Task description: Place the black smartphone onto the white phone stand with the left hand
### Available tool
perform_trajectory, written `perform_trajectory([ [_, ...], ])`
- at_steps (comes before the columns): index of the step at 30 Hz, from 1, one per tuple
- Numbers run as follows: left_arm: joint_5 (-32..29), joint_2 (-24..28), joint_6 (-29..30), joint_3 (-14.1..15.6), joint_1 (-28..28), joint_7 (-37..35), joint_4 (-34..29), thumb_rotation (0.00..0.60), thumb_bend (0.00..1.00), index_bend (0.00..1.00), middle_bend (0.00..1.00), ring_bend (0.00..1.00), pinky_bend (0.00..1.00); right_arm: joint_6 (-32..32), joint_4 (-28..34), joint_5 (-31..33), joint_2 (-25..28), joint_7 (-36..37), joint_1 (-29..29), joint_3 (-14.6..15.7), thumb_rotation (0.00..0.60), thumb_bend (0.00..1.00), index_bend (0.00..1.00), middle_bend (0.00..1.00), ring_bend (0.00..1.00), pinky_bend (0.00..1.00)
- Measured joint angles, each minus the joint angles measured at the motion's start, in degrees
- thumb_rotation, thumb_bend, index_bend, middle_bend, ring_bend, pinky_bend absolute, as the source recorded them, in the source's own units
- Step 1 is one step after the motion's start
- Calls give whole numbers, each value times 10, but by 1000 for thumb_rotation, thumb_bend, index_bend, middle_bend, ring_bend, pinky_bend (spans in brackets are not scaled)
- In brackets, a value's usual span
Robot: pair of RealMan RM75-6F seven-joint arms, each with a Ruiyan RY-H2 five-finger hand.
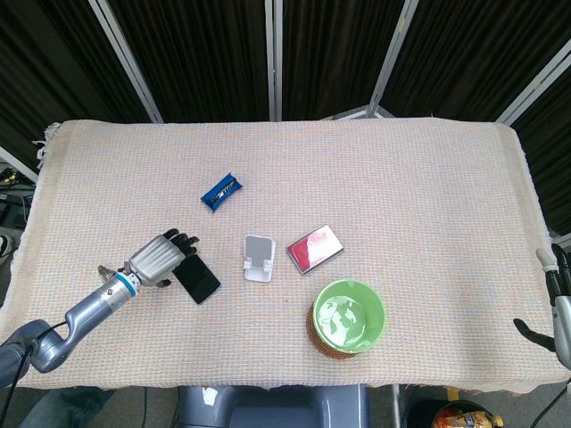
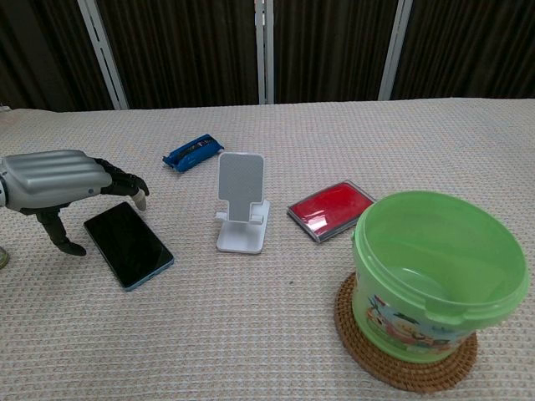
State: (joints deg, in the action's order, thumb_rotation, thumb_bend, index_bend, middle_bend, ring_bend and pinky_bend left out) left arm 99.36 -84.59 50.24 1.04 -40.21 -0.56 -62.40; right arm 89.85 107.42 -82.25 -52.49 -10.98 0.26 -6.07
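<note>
The black smartphone point(image 1: 198, 278) point(image 2: 129, 245) lies flat on the cloth, left of the white phone stand point(image 1: 259, 259) point(image 2: 241, 203), which stands upright and bare. My left hand point(image 1: 161, 259) point(image 2: 63, 180) hovers over the phone's far-left end, palm down, fingers point(image 2: 125, 181) curved over the phone's upper edge and thumb point(image 2: 57, 232) hanging down at its left. It holds nothing. My right hand point(image 1: 558, 303) shows only at the right edge of the head view, off the table, fingers apart.
A blue snack bar point(image 1: 220, 191) point(image 2: 193, 152) lies behind the phone. A red card case point(image 1: 314, 249) point(image 2: 331, 209) sits right of the stand. A green bowl point(image 1: 349, 316) point(image 2: 439, 267) rests on a woven coaster point(image 2: 359, 338) at the front. A small metal object point(image 1: 107, 270) lies under my left forearm.
</note>
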Motion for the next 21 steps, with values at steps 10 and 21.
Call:
perform_trajectory([
  [10, 6, -31, 10, 17, -23, -9, 23, 600, 0, 255, 132, 179, 192, 4, 0, 2, 4, 8, -2, -1, 600, 0, 0, 0, 0, 0],
  [21, -5, -44, 0, 30, -34, 11, 19, 600, 0, 344, 207, 258, 269, 2, -1, 5, 7, 14, -2, -2, 600, 0, 0, 0, 0, 0],
])
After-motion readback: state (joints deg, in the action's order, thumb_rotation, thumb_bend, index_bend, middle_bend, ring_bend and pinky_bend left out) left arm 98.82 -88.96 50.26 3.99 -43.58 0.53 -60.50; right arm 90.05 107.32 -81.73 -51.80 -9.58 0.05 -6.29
